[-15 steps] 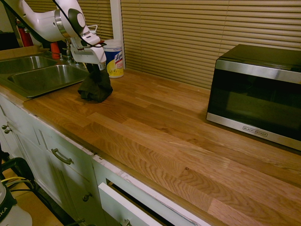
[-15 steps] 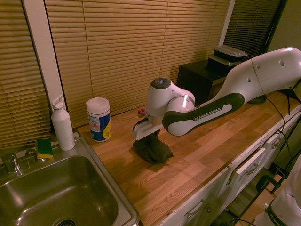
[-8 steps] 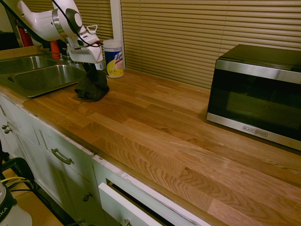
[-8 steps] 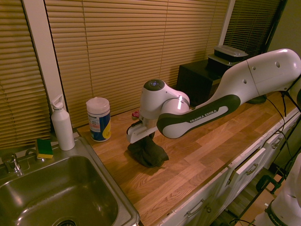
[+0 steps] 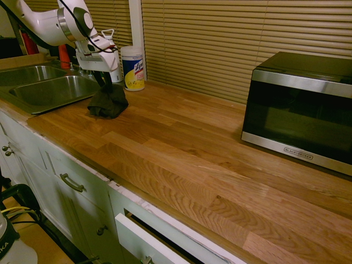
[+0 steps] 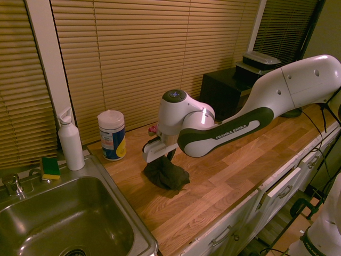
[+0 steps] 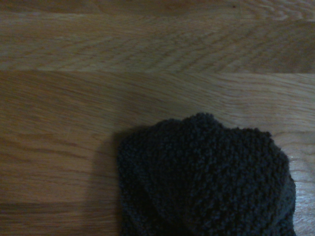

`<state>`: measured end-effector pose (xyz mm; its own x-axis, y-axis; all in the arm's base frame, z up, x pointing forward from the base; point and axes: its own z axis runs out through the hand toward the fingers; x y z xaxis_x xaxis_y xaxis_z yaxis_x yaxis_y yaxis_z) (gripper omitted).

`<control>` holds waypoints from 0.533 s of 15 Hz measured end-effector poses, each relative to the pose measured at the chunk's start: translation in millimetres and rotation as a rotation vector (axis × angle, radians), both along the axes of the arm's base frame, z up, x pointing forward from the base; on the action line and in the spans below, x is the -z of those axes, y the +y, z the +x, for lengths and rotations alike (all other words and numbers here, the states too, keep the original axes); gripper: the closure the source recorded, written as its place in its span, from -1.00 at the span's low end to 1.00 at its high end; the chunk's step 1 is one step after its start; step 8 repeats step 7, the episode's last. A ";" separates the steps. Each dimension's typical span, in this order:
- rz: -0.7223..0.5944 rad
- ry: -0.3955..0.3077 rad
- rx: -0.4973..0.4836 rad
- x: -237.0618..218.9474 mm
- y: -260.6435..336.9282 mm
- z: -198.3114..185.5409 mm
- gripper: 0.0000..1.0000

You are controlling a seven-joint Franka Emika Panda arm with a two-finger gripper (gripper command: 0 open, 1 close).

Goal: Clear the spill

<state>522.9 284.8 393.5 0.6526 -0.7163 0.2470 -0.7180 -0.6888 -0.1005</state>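
Note:
A dark knitted rag (image 5: 108,103) (image 6: 166,173) lies bunched on the light wood counter (image 5: 192,143), close to the sink's right rim. My gripper (image 5: 102,82) (image 6: 169,156) hangs straight over it and meets the top of the heap. It is opening to let go of the cloth. In the wrist view the rag (image 7: 206,182) fills the lower right, with bare wood around it. No spill shows on the wood in any view.
A steel sink (image 5: 49,91) (image 6: 58,224) lies just beyond the rag. A wipes canister (image 5: 133,67) (image 6: 112,135) stands by the blinds, with a white bottle (image 6: 71,140) and a sponge (image 6: 50,167) at the sink's back. A microwave (image 5: 300,107) sits far along the counter.
The arm dragged the rag along the counter toward the sink. The rag now sits lower and flatter than half a second ago.

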 end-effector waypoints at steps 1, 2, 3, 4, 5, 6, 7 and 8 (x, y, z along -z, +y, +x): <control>-0.002 -0.005 0.002 -5.9 2.3 -1.4 -1.00; -0.005 -0.009 0.007 -12.8 3.9 -3.0 -1.00; -0.005 -0.016 0.012 -20.8 5.2 -5.3 -1.00; -0.006 -0.026 0.017 -30.4 5.8 -8.6 -1.00; -0.007 -0.037 0.026 -41.0 6.3 -12.6 -1.00; -0.010 -0.049 0.034 -50.8 7.2 -16.9 -1.00; -0.014 -0.059 0.038 -59.0 8.9 -21.4 -1.00; -0.014 -0.059 0.038 -59.0 8.9 -21.4 -1.00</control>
